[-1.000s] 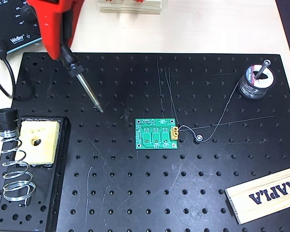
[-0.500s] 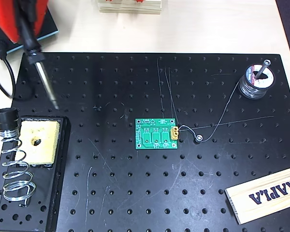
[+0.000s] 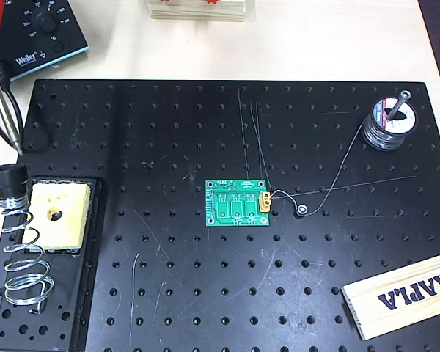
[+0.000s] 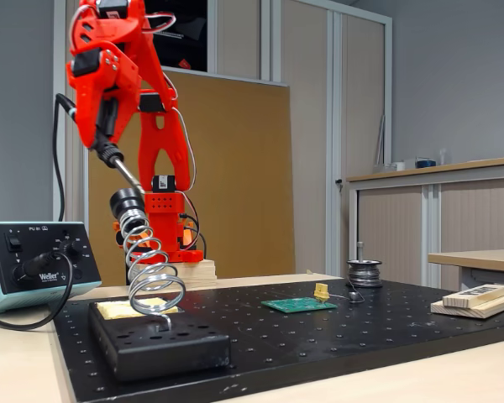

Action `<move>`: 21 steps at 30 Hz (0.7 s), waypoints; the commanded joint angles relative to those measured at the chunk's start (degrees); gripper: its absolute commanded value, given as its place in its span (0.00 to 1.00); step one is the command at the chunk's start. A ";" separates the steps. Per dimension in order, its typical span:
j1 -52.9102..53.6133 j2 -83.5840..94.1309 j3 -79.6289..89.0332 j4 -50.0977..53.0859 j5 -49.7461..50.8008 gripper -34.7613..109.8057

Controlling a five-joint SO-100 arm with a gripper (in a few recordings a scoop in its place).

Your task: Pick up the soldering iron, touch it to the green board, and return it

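A: Gripper (image 4: pixel 107 138) state? 
B: Clenched on the iron (image 4: pixel 118 164), high up at far left in the fixed view. Tip slants down toward the top of the coil holder (image 4: pixel 151 269), not in it yet.

A: Overhead?
B: Iron tip (image 3: pixel 7 121) at the left edge, just off the black plate (image 3: pixel 227 293), pointing at the holder's black collar (image 3: pixel 7 178). Close above it, not touching as far as I can tell.

A: Board?
B: Green board (image 3: pixel 238 204) mid-plate, flat, yellow connector (image 3: pixel 265 202) on its right edge. Well apart from the iron.

A: Other stuff?
B: Sponge (image 3: pixel 55 215) beside the coil, station (image 3: pixel 40 37) far left, solder spool (image 3: pixel 387 125) far right, wood block (image 3: pixel 403 293) near right. All clear of the path.

A: Progress?
B: Pick done for sure. Touch can't be confirmed from this, but the iron over the holder looks like the return leg. Left, I'd judge: line the tip up with the collar, slide it into the coil, let go.
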 commanded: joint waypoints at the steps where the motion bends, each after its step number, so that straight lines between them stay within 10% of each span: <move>1: 1.32 0.00 -3.87 0.53 -0.44 0.24; 21: 0.97 -9.14 -11.69 0.53 -0.35 0.24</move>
